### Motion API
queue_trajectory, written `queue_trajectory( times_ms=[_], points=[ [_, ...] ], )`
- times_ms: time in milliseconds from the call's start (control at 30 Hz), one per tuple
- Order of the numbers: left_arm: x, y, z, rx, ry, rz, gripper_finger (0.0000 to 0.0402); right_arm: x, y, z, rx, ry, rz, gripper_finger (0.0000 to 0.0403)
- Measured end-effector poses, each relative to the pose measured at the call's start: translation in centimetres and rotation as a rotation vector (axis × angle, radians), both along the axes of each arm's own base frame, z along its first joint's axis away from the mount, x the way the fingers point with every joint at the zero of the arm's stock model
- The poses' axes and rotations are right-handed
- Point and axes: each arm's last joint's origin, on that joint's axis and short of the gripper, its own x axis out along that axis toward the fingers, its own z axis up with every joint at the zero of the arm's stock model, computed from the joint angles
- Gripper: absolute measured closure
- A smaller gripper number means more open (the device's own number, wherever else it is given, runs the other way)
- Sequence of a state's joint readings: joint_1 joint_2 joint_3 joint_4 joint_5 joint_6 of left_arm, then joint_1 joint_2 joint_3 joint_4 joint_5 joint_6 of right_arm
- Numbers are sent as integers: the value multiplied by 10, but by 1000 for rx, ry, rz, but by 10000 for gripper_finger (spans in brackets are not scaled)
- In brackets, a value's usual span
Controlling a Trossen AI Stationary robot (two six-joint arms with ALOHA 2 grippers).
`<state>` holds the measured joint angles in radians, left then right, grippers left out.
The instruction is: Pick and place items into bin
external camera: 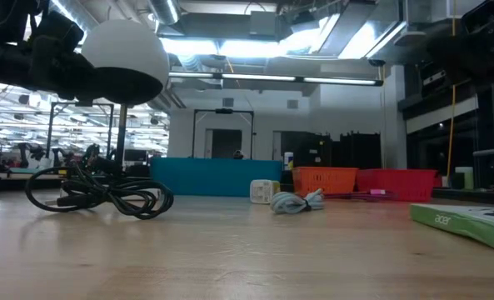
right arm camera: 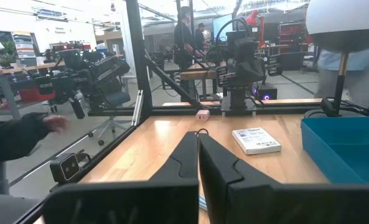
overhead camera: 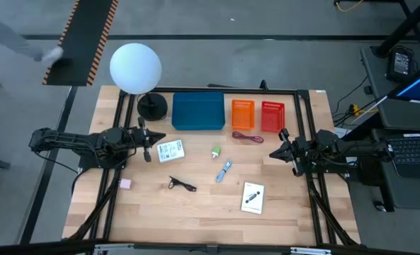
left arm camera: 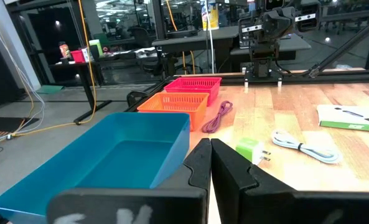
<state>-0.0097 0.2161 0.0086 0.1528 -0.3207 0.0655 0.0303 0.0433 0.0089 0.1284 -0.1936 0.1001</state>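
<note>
The left gripper (overhead camera: 155, 139) hovers at the left side of the table (overhead camera: 202, 212), fingers pressed together and holding nothing; the right gripper (overhead camera: 275, 153) hangs at the right side, likewise closed tight and empty, the two facing each other across the wood. Just beside the left gripper's tips lies one white printed card (overhead camera: 170, 150), and beyond it, toward the middle, sits the green lump (overhead camera: 215, 151) with the blue-white bundled cable a little nearer the front edge. The black cable piece (overhead camera: 181, 184) lies in front of the left gripper, and the pink block (overhead camera: 125, 183) rests near that arm's side, close to the table's left edge. The second white printed card (overhead camera: 253, 197) sits in front of the right gripper, toward the front of the table. The red cord (overhead camera: 246, 136) lies between the right gripper and the bins, just before the orange basket (overhead camera: 242, 114) and the red basket (overhead camera: 272, 117). The blue bin (overhead camera: 198, 112) stands beside the orange one, behind the left gripper's tips, and it looks empty in the left wrist view. A white globe lamp (overhead camera: 135, 68) stands at the back left corner.
</note>
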Motion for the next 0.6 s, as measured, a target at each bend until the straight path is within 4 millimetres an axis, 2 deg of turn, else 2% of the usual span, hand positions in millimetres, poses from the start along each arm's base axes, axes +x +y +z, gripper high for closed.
queue_trajectory(
  times_ms=[600],
  points=[
    [0,0,1,0,-9,0,395,0,0,0,-2,-1,0,402]
  ],
)
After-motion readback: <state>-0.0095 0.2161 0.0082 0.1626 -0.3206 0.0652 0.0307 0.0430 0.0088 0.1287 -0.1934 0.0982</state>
